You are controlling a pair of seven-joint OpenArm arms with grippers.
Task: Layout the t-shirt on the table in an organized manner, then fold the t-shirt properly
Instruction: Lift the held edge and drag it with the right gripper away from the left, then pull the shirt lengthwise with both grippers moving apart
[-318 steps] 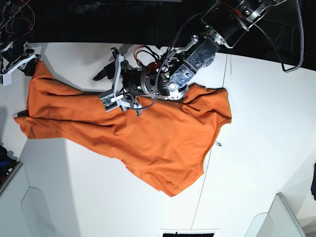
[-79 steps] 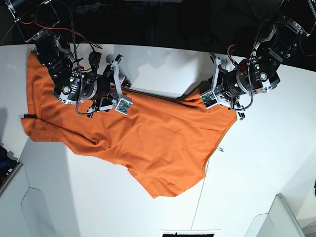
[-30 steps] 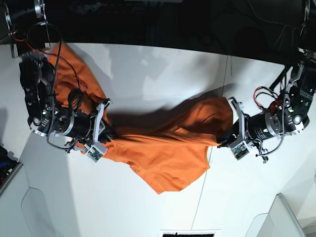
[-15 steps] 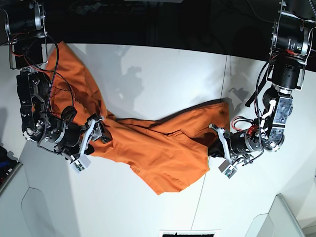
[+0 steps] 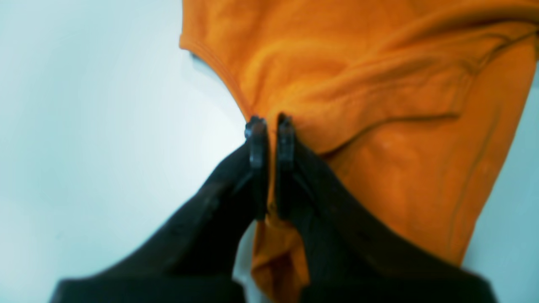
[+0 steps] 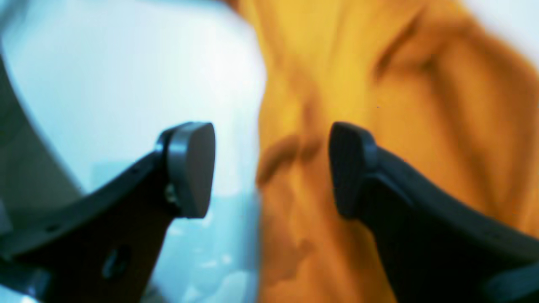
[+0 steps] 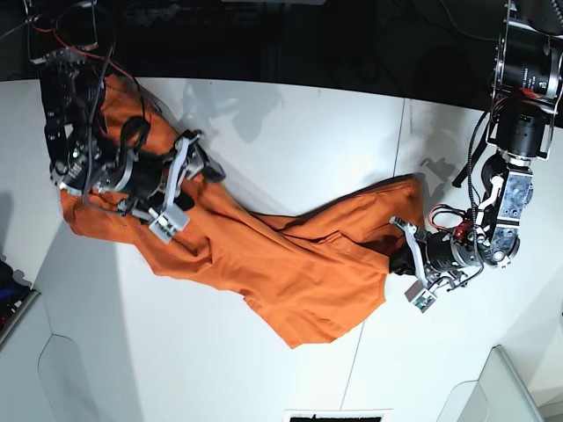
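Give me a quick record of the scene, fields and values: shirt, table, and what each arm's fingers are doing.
garment: orange t-shirt, bunched and wrinkled, lying diagonally, not laid flat
surface: white table with a thin dark seam
left gripper: fingers shut, pinching an edge of the shirt
right gripper: fingers open, poised over the shirt, nothing held between them
folding: not yet begun
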